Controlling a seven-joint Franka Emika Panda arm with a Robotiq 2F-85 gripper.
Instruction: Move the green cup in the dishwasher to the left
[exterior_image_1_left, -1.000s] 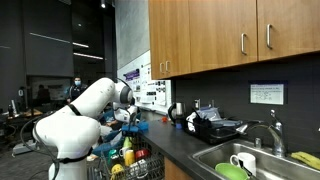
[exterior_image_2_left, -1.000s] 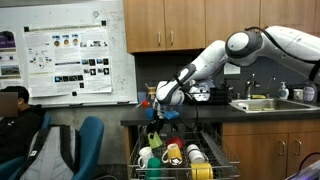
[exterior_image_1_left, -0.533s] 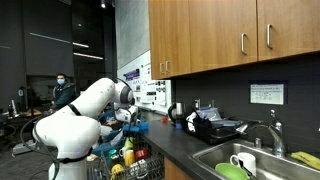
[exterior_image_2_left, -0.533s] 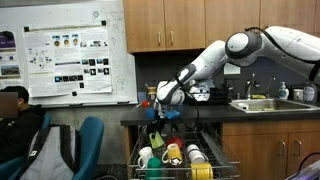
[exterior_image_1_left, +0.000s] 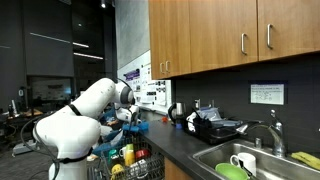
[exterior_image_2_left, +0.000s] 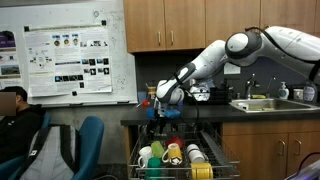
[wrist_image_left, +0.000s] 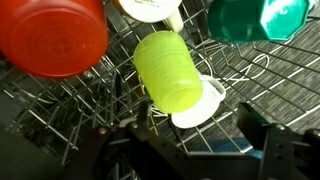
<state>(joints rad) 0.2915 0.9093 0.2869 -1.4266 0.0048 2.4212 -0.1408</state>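
1. Arm (exterior_image_1_left: 85, 110) bent low over dishwasher (exterior_image_1_left: 148, 168) rack beyond the desk's (exterior_image_1_left: 175, 142) end edge.
2. Claw (exterior_image_2_left: 158, 120) just above green cup (exterior_image_2_left: 153, 138), under desk's front edge.
3. Claw (wrist_image_left: 185, 145) spread apart, grasping nothing; green cup (wrist_image_left: 168, 70) tilted on tines (wrist_image_left: 60, 110). Likely release step; next: lift away.

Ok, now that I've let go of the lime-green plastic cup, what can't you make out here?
Gripper: wrist view, dark and blurred at the bottom edge; tiny in both exterior views, so fingertip detail is unclear.
Dark green plastic item: wrist view, cut off by the top edge.
Dark wire dishwasher rack: in an exterior view, contents too small, partly hidden by the white robot arm.
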